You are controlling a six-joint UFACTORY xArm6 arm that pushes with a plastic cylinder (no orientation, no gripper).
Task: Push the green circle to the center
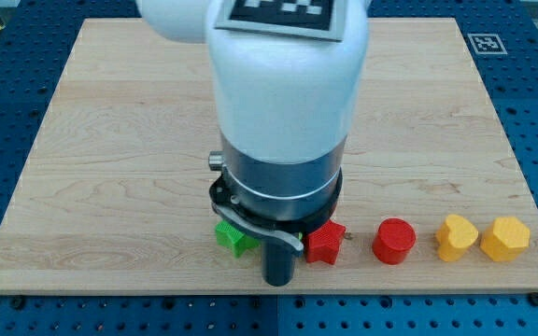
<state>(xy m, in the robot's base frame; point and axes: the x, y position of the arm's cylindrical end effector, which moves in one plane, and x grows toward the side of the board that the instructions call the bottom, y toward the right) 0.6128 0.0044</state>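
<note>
A green block (234, 238) lies near the board's bottom edge, left of centre. The arm hides part of it, so I cannot make out its shape. My dark rod comes down just to its right, and my tip (278, 282) rests on the board a little below and to the right of the green block, between it and a red star-shaped block (325, 245). I cannot tell whether the tip touches either block. The arm's large white and black body covers the middle of the wooden board (110, 140).
A red circle (394, 241), a yellow heart (457, 237) and a yellow hexagon (504, 239) stand in a row to the right of the red star, along the bottom edge. A blue perforated table surrounds the board.
</note>
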